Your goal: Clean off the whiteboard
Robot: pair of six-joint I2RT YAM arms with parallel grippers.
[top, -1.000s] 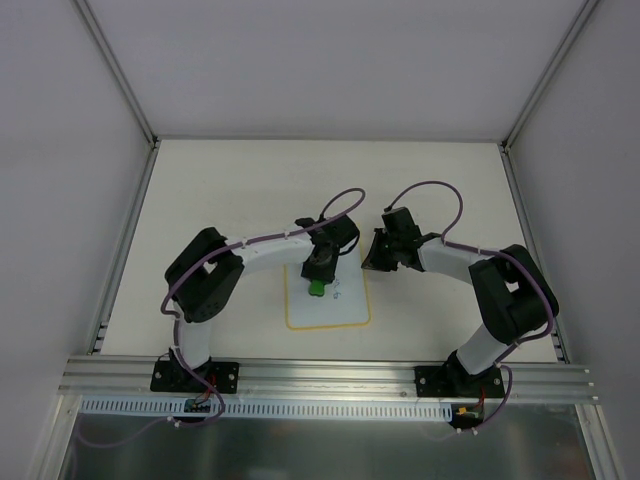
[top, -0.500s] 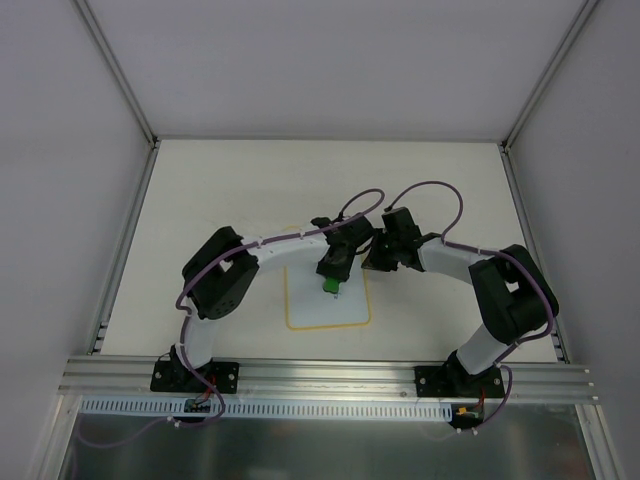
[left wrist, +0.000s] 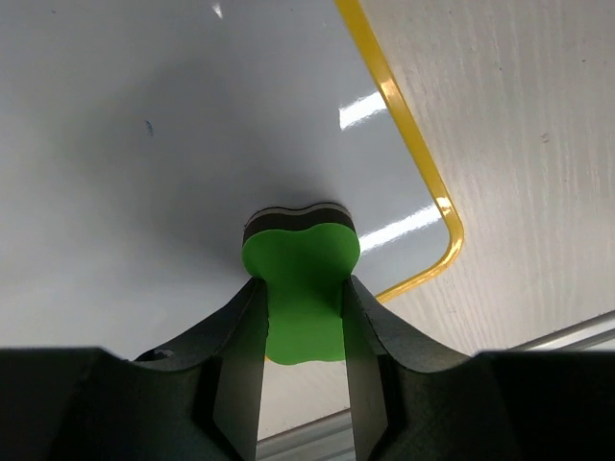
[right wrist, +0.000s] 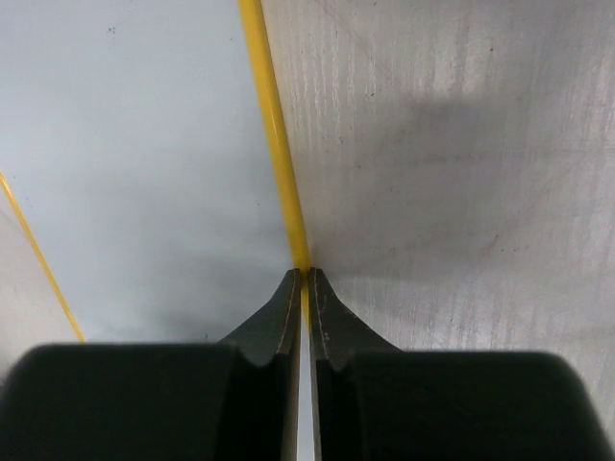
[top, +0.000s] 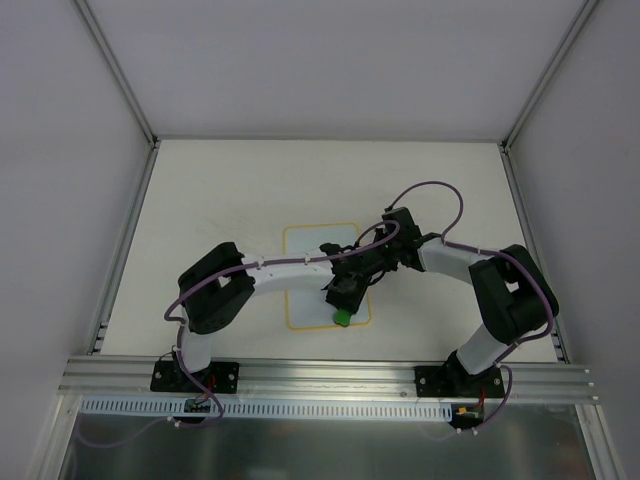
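I am clamping my left gripper (left wrist: pixel 300 293) on the green eraser (left wrist: pixel 301 252), holding it against the whiteboard (top: pixel 306 248) lying mid-table (top: pixel 220 190) near my bases, while my right gripper (right wrist: pixel 307 279), pinched together, is touching its yellow rim (right wrist: pixel 274 144).

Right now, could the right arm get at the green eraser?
Probably not. The left gripper is shut on the eraser, its fingers covering both sides, and the left wrist sits behind them. The right gripper is shut too, tips at the whiteboard rim.
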